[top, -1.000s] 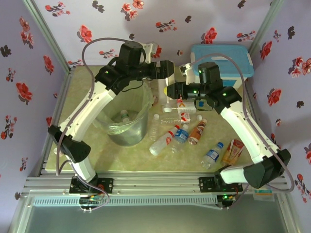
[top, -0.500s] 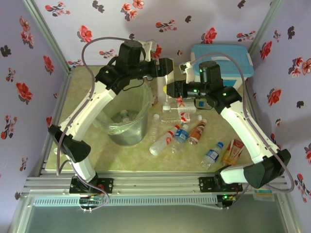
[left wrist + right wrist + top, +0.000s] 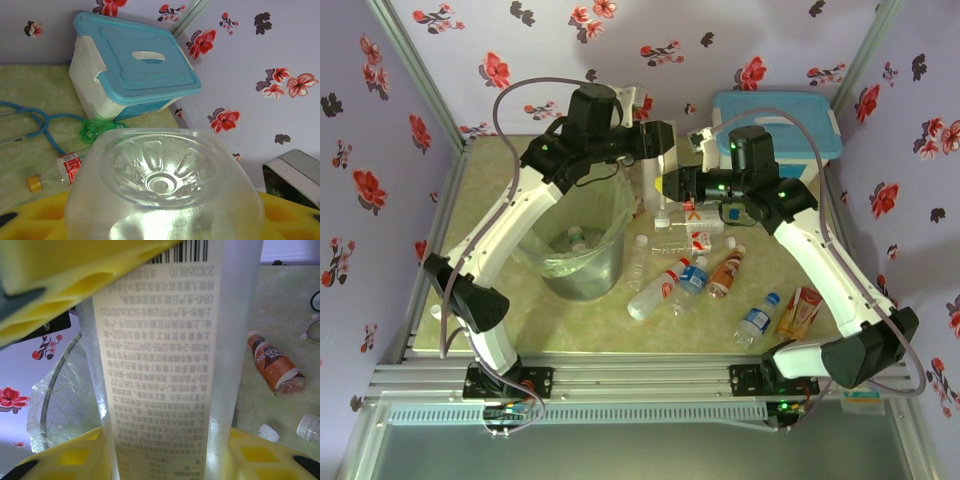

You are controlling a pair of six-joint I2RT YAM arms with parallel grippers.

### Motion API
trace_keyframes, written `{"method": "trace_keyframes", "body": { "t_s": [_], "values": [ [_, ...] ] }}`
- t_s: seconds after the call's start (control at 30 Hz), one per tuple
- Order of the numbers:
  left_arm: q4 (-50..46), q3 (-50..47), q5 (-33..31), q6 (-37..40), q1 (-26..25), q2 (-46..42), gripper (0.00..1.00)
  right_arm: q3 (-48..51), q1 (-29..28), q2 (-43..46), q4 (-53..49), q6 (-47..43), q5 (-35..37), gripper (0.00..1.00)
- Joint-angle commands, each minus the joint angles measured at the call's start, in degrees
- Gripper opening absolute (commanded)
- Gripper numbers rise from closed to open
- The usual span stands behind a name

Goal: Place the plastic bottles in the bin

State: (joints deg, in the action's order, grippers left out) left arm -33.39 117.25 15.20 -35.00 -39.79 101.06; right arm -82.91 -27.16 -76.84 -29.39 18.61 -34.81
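Note:
A tall clear bottle with a white printed label hangs upside down just right of the bin, and both grippers are at it. My left gripper is closing on its upper end, whose moulded base faces that wrist camera. My right gripper is shut on its side lower down. The bin, a grey bucket with a clear bag, holds a few bottles. More bottles lie on the table: red-white, blue, brown.
The white box with the light-blue lid stands at the back right. A blue tube, a green bottle and a yellow-capped bottle lie near it. Further bottles lie front right.
The left arm has shifted slightly at its wrist end. The clear bottle stays between both grippers in about the same place.

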Motion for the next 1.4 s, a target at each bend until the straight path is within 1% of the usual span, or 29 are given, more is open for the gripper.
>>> {"method": "trace_keyframes", "body": {
  "t_s": [0.0, 0.07, 0.13, 0.2, 0.33, 0.37, 0.4, 0.47, 0.63, 0.73, 0.83, 0.97, 1.1, 1.23, 1.3, 1.37],
  "values": [
    [2.27, -0.09, 1.41, -0.43, 0.11, 0.13, 0.55, -0.91, -0.35, 0.95, 0.58, 0.22, -1.45, 0.43],
    [2.44, -0.23, 1.34, -0.57, 0.31, 0.02, 0.53, -1.30, -0.36, 0.74, 0.04, 0.52, -1.49, 0.45],
    [2.45, -0.41, 1.41, -0.45, 0.43, -0.29, 0.53, -1.68, -0.29, 0.93, -0.54, 0.51, -1.16, 0.59],
    [2.44, -0.61, 1.38, -0.42, 0.76, -0.68, 0.51, -2.34, 0.28, 1.55, -2.44, -0.13, -0.32, 0.70],
    [2.92, -0.42, 1.41, -0.37, 1.31, -1.57, 0.48, -1.35, 3.17, 4.74, -3.24, 0.68, 1.06, 0.80],
    [2.97, -0.10, 1.41, -0.33, 1.59, -1.72, 0.47, -0.97, 4.31, 5.49, -3.96, 0.99, 1.93, 0.84],
    [3.06, 0.37, 1.41, -0.24, 1.85, -1.82, 0.46, -1.12, 5.70, 6.08, -5.56, 1.26, 3.24, 0.86],
    [2.72, 1.52, 1.41, 0.10, 2.36, -2.00, 0.45, -1.86, 8.88, 6.55, -9.85, 1.83, 5.01, 0.86],
    [0.13, 6.23, 1.41, 2.02, 4.88, -2.59, 0.39, 0.08, 16.97, 9.27, -16.64, 3.78, 10.05, 0.86],
    [-2.14, 8.69, 1.36, 3.04, 7.22, -3.85, 0.36, 0.83, 20.91, 9.27, -22.85, 4.32, 14.14, 0.85],
    [-5.26, 9.90, 1.41, 4.35, 10.26, -6.23, 0.31, 3.24, 24.22, 9.09, -26.38, 4.33, 15.99, 0.84],
    [-11.66, 10.02, 1.41, 6.55, 15.14, -10.32, 0.24, 6.09, 25.99, 9.10, -29.86, 3.85, 20.00, 0.82],
    [-19.64, 8.23, 0.17, 9.36, 19.21, -13.79, 0.17, 7.39, 26.10, 7.84, -36.17, 5.03, 26.27, 0.81],
    [-27.03, 4.09, -3.86, 13.04, 20.01, -15.34, 0.11, 9.37, 26.10, 7.21, -42.96, 6.33, 30.89, 0.76],
    [-28.13, 0.61, -4.98, 14.06, 19.93, -16.13, 0.10, 10.61, 26.10, 7.32, -46.94, 7.69, 34.11, 0.73],
    [-27.44, -3.12, -5.86, 14.28, 19.97, -16.95, 0.10, 12.08, 26.10, 7.70, -49.26, 8.47, 35.85, 0.71]
  ]
}}
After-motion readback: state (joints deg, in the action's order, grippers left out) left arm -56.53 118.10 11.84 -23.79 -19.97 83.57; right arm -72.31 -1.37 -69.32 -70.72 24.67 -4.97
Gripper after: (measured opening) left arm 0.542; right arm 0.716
